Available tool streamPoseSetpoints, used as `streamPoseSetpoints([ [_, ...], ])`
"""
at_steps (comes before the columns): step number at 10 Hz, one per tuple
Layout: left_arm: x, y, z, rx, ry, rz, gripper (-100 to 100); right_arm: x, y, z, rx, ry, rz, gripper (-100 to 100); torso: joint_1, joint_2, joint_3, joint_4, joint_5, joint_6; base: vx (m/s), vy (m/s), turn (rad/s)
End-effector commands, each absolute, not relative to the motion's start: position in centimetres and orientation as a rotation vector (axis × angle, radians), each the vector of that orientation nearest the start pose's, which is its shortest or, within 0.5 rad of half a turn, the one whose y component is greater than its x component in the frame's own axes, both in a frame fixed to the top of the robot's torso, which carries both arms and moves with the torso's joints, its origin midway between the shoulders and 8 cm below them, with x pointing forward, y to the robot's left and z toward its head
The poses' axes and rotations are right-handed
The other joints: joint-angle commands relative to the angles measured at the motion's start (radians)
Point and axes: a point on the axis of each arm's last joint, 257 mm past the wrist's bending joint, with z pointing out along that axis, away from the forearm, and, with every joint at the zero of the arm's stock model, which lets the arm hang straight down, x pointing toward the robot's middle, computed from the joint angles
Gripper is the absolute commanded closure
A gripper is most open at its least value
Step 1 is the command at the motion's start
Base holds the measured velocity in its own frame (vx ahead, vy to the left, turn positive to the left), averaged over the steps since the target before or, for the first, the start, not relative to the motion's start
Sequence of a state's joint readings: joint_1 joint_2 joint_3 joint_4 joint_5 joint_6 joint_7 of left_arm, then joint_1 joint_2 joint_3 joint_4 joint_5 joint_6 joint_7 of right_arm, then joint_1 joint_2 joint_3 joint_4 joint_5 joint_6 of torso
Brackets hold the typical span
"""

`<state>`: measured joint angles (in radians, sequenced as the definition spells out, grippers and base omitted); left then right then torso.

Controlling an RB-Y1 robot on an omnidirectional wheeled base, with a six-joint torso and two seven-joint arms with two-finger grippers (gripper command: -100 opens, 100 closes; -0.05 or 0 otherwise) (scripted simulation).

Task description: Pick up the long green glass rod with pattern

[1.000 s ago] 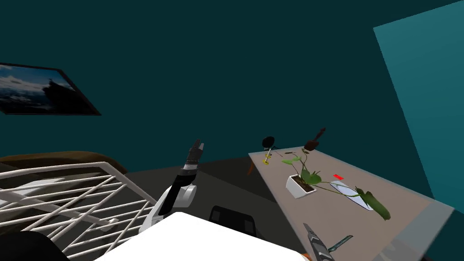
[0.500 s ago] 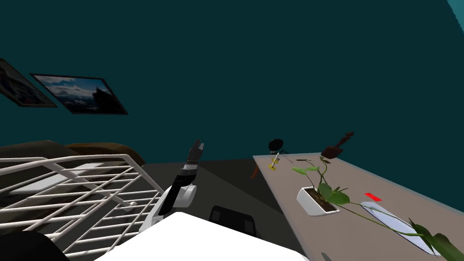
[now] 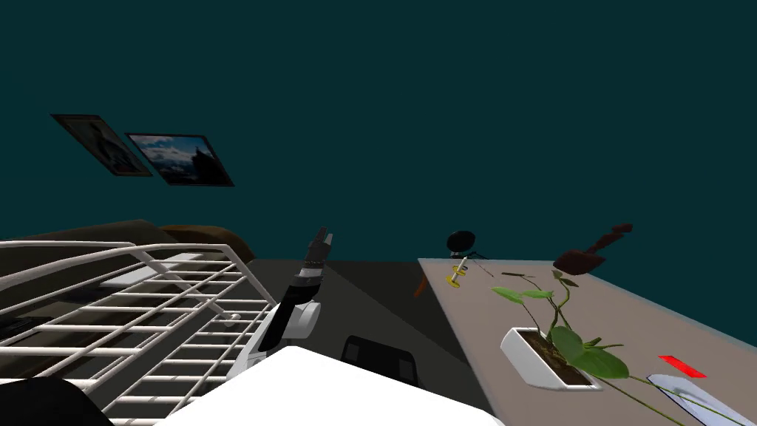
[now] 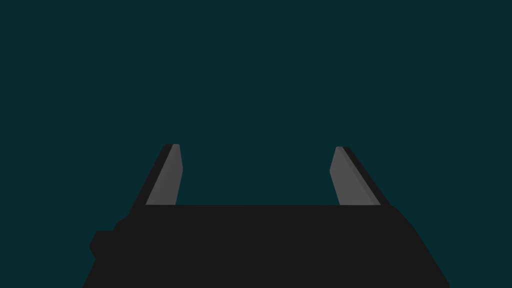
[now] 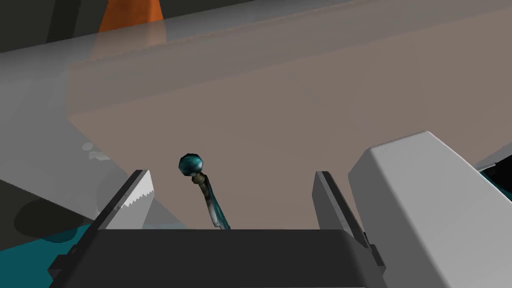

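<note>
In the right wrist view the rod [image 5: 206, 196] is thin and teal-green, with a round ball at its far end. It lies on the tan table [image 5: 280, 115]. It runs out from under my right gripper [image 5: 230, 175], which is open, and sits between the fingers, nearer the serrated one [image 5: 134, 196]. Neither finger touches it. My left gripper [image 3: 323, 237] is raised in front of the dark teal wall, left of the table, and its fingers [image 4: 167, 175] stand open with nothing between them.
On the table [image 3: 473, 333] stand a white planter [image 3: 534, 359] with a trailing green plant, a small yellow thing [image 3: 456, 275], a black round thing [image 3: 460, 240], a brown thing [image 3: 584, 259] and a red tag [image 3: 681, 364]. A white railed frame [image 3: 148, 310] is at the left. A white block [image 5: 425, 200] sits beside the right finger.
My head view has swung left: the table slid right and the wall pictures came toward the middle. The right gripper and rod left its bottom edge. The left arm kept its pose.
</note>
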<state>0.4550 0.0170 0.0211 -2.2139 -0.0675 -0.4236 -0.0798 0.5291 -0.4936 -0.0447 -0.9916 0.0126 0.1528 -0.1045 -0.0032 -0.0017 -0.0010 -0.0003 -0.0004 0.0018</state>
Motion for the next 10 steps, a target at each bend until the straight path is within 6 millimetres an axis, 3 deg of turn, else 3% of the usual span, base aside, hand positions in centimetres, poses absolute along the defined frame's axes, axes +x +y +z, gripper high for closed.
streamPoseSetpoints([
  [1, 37.3, 27.9, -0.6, -0.649, 0.752, -1.155, 0, 2.5, -57.9, -57.9, 1.828, 1.874, -0.232, -100, 0.0, 0.0, 0.0, 0.0, 0.0, 0.0, 0.047, -0.044, 0.229],
  [2, 37.3, 27.9, -0.6, -0.649, 0.752, -1.155, 0, 0.8, -58.3, -58.2, 1.84, 1.893, -0.279, -100, -0.001, 0.0, 0.0, 0.0, 0.0, 0.0, 0.054, -0.055, 0.245],
  [3, 37.3, 27.9, -0.6, -0.649, 0.752, -1.155, 0, 0.6, -58.3, -58.2, 1.842, 1.893, -0.282, -100, -0.001, -0.001, 0.0, 0.0, 0.0, 0.0, 0.042, -0.048, 0.059],
  [4, 37.2, 27.9, -0.6, -0.649, 0.752, -1.154, 0, -2.5, -58.7, -58.6, 1.865, 1.927, -0.366, -100, -0.001, 0.0, 0.0, 0.0, 0.0, 0.001, 0.055, -0.049, 0.181],
  [6, 37.3, 27.9, -0.6, -0.649, 0.752, -1.155, 0, -5.5, -59.0, -58.9, 1.886, 1.961, -0.445, -100, -0.001, -0.001, -0.001, 0.0, 0.0, 0.0, 0.05, -0.067, 0.199],
  [8, 37.2, 27.9, -0.6, -0.649, 0.752, -1.154, 0, -5.5, -58.7, -59.0, 1.884, 1.96, -0.442, -100, -0.001, -0.001, 0.0, 0.0, 0.0, 0.0, 0.032, -0.041, 0.041],
  [9, 37.2, 27.9, -0.6, -0.649, 0.752, -1.154, 0, -5.6, -58.8, -59.0, 1.885, 1.962, -0.446, 0, 0.001, 0.0, 0.0, 0.0, 0.0, 0.001, 0.004, -0.005, 0.0],
  [10, 37.2, 27.9, -0.6, -0.649, 0.752, -1.155, 0, -5.0, -58.8, -59.4, 1.883, 1.96, -0.447, -100, 0.002, 0.001, 0.001, 0.0, 0.0, 0.001, -0.018, -0.014, -0.004],
])
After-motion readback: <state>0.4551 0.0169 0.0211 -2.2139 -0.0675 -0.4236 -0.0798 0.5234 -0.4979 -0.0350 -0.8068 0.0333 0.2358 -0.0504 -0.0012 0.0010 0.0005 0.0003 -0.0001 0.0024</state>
